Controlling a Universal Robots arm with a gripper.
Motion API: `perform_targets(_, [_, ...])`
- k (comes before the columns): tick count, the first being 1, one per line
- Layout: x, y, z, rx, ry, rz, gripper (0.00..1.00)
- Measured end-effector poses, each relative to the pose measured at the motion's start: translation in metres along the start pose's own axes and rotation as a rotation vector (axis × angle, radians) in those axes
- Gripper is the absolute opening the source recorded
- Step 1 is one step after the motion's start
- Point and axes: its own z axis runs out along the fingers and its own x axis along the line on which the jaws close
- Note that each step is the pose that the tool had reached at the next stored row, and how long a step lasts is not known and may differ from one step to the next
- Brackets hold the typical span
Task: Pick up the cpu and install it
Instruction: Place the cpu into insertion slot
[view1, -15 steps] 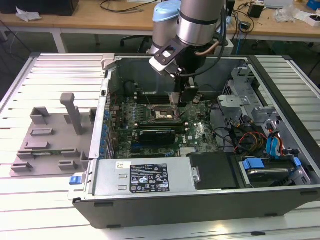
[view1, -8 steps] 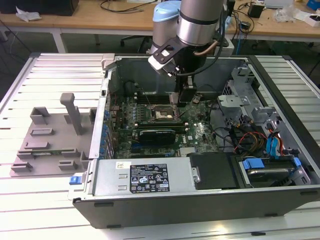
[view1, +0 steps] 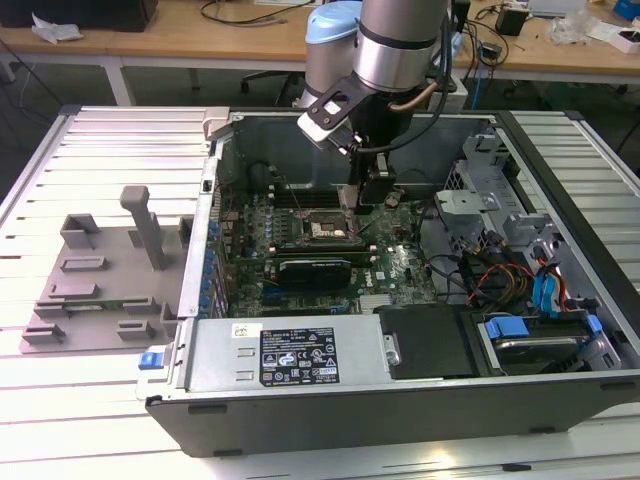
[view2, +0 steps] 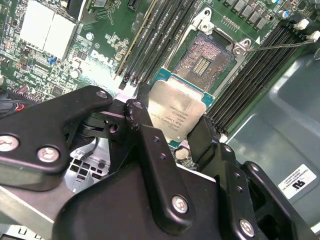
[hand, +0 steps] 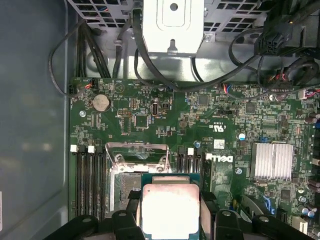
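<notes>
exterior view: slatted pale metal table (view1: 100, 150) in the foreground; behind it, two wooden desks (view1: 180, 35) on white legs, strewn with black cables (view1: 240, 10); dark floor (view1: 60, 85) beneath; even, diffuse light.

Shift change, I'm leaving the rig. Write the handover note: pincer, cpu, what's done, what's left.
Pincer: shut on the cpu, holding it by two opposite edges.
Cpu: held over the motherboard inside the case, right by the socket.
Done: cpu picked up and inside the case.
Left: socket is bare, its contacts showing; cpu not yet seated.
</notes>
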Motion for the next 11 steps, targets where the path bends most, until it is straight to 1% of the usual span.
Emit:
perform_targets(7, [0.0001, -0.0022, 0.0004, 0.0, -0.0007, 0.0, 0.55])
perform_targets(11, [0.0001, -0.0046, 0.0008, 0.0002, -0.0053, 0.0, 0.55])
